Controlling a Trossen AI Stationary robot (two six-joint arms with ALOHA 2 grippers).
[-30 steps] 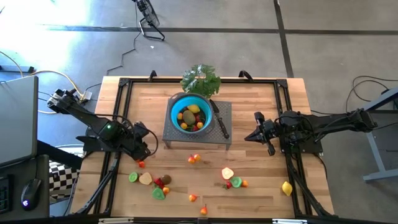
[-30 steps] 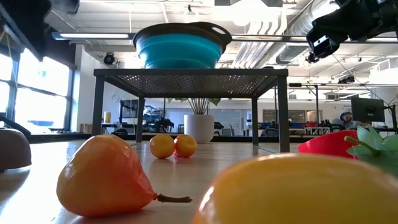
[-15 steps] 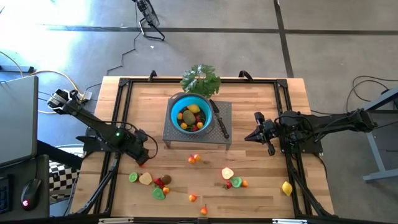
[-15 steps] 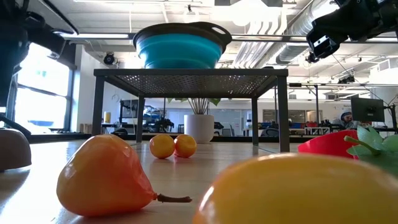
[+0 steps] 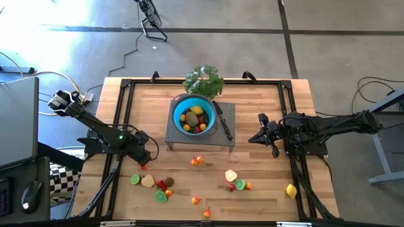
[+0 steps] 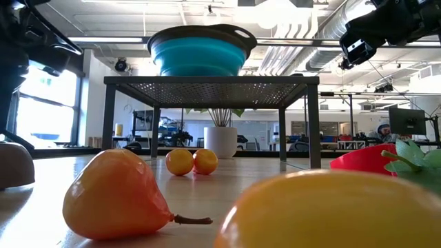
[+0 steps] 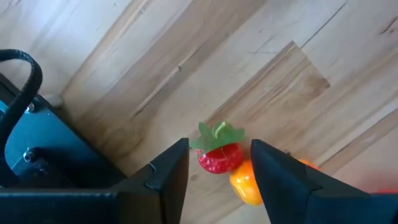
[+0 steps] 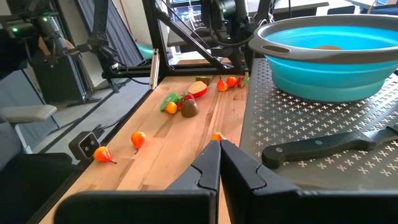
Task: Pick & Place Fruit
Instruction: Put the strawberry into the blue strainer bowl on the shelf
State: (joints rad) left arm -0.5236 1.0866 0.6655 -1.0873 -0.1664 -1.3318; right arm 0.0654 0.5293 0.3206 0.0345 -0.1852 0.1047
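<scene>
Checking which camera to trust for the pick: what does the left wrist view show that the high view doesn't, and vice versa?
Left wrist only: a strawberry with a green leaf cap below the left gripper's open fingers. High view only: the blue bowl holding fruit, the knife, the shut right gripper. Both: the wooden table and the left gripper.

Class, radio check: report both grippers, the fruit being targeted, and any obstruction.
Left gripper open, above strawberry on the table, orange fruit touching it. Right gripper shut, idle beside the blue bowl. Nothing else obstructing.

Dark jointed arms (image 5: 95, 129); apparently a green light on one.
</scene>
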